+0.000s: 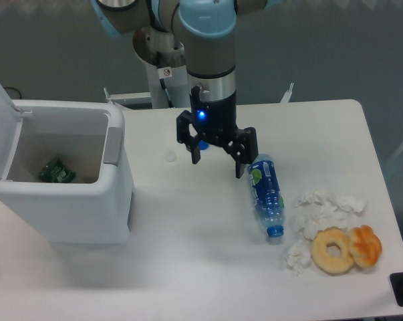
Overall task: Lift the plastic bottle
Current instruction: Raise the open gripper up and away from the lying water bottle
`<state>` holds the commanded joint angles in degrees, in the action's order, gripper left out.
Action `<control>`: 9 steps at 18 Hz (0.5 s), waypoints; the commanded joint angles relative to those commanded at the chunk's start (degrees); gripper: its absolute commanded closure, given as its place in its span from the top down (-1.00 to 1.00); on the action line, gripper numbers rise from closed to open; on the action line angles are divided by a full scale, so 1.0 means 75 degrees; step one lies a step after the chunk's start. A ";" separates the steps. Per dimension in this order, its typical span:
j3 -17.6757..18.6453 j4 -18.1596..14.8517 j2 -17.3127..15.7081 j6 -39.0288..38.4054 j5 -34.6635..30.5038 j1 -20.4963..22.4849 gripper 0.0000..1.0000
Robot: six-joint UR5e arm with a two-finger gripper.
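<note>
One bottle (265, 194) lies on its side on the white surface (188, 254), blue neck pointing to about 5 o'clock; its blue label bears a green-white mark, the writing too small to read. At its 10 o'clock hangs the hand (218, 156), fingers spread and grasping nothing, the fingertips well above the bottle's base. At 4 o'clock lie crumpled tissues (325, 210) and two pastries (347, 249). At 9 o'clock stands one open bin (61, 180) holding a green wrapper (57, 171).

White table (188, 267) with bin (67, 194), plastic bottle (265, 194), crumpled tissues (321, 210), a doughnut and a bun (345, 249).
</note>
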<state>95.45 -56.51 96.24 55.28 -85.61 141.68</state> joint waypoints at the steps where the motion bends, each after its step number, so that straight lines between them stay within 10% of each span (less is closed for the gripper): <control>1: 0.0058 0.0000 0.0000 0.0023 -0.0012 -0.0011 1.00; 9: 0.0620 -0.0058 -0.0047 -0.0082 -0.0164 0.0210 1.00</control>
<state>100.10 -56.95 95.89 54.67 -86.83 143.26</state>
